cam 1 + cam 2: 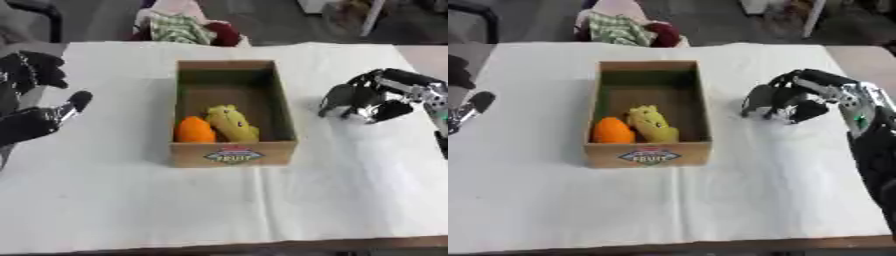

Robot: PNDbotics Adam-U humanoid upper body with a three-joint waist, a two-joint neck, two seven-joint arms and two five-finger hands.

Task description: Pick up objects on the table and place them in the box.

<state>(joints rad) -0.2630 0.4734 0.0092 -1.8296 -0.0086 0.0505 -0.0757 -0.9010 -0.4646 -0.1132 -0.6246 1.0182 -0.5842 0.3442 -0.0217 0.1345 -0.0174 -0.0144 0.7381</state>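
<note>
Open cloth (350,165) around box (233,154)

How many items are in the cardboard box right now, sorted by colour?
Orange: 1, the orange item at the box's near left.
Yellow: 1, the yellow item beside it, to its right.
Total: 2, both inside the cardboard box. No loose item shows on the white table cover.

A brown box (232,152) holds an orange fruit (194,131) and a yellow toy (231,123) on a white tablecloth (332,190).
</note>
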